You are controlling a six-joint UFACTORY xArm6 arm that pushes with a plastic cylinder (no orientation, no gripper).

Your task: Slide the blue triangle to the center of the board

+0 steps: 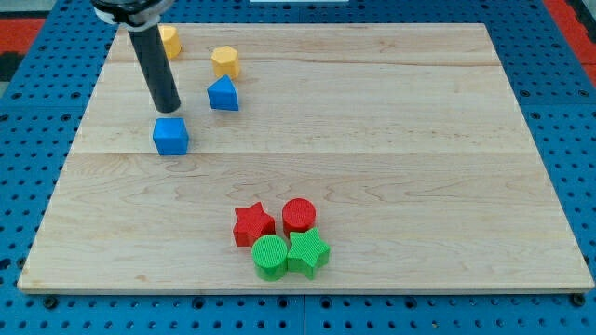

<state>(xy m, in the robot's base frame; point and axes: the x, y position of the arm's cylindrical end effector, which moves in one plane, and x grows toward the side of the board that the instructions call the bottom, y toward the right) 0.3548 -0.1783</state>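
My tip (169,111) a bare rod, nothing held, just above blue cube (170,136), left of blue triangle (223,94), yellow hexagon (224,61) beyond

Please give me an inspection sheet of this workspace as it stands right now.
Surface: wooden board, lying flat on a blue pegboard.
Job's things: blue triangle in the view's upper left, well short of the board's centre.
Clutter: blue cube; yellow block just above the triangle; another yellow block partly behind the rod; red star, red cylinder, green cylinder and green star clustered at the view's bottom centre.
Grippers: none fitted; my tip sits just above the blue cube, left of the triangle.
Cables: nothing seen.
Surroundings: red surface at the top corners.
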